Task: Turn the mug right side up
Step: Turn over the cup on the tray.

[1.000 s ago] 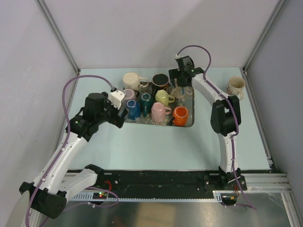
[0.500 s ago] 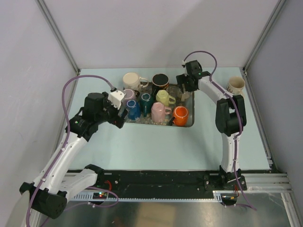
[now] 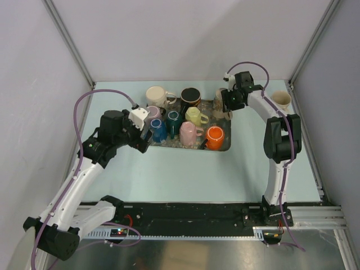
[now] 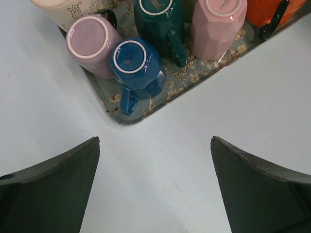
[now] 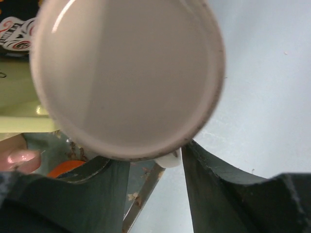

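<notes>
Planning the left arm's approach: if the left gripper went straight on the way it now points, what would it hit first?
Probably the bare table, just short of the tray corner. The upside-down blue mug sits just beyond, though depth is unclear.

Bright, even light; the mug (image 5: 126,73) looms blurred close-up.

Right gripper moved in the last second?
Yes. The right gripper shifted right along the back of the tray, out to its right rim.
</notes>
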